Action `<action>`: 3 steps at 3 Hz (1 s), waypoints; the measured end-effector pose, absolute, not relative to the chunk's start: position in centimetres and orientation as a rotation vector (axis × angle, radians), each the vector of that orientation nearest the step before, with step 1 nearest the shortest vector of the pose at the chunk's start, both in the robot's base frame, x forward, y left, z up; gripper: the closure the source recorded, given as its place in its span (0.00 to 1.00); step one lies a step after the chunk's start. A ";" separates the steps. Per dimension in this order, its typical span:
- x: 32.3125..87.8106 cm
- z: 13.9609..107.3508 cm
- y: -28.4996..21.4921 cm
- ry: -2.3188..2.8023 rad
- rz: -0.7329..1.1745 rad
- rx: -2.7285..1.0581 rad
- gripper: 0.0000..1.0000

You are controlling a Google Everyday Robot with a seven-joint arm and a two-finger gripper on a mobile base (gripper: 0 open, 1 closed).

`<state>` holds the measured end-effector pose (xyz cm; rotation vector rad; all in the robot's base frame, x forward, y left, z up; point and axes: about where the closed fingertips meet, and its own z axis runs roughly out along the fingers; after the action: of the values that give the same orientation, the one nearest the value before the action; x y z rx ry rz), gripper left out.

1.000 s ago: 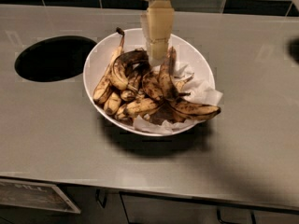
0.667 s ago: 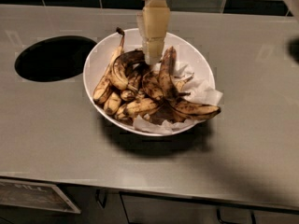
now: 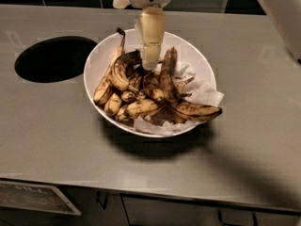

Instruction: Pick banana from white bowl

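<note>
A large white bowl (image 3: 193,51) stands on the grey counter, holding several overripe bananas. The strongly arched banana (image 3: 118,74), yellow with dark blotches, lies in the bowl's left half with its dark end up near the middle. A long slim banana (image 3: 107,81) with a thin stem lies left of it. A flatter pointed banana (image 3: 195,109) lies at the right rim. My gripper (image 3: 150,64) hangs at a slight tilt from the top of the view above the back of the bowl. Its tip is just right of the arched banana's dark upper end.
A round dark hole (image 3: 55,58) opens in the counter left of the bowl. White paper (image 3: 203,92) lines the bowl's right side. Part of my arm (image 3: 282,13) shows at the upper right. A dark tiled wall runs along the back.
The gripper has shifted a little to the left over the bowl. The bananas and the bowl have not moved.
</note>
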<state>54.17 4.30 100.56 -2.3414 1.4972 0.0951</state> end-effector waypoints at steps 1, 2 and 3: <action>54.4 99.6 5.1 1.488 0.189 -2.351 0.00; 54.1 99.4 5.1 1.484 0.215 -2.339 0.05; 53.6 98.7 5.0 1.472 0.228 -2.360 0.09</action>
<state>53.64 5.03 98.68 -2.3596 1.4724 0.2279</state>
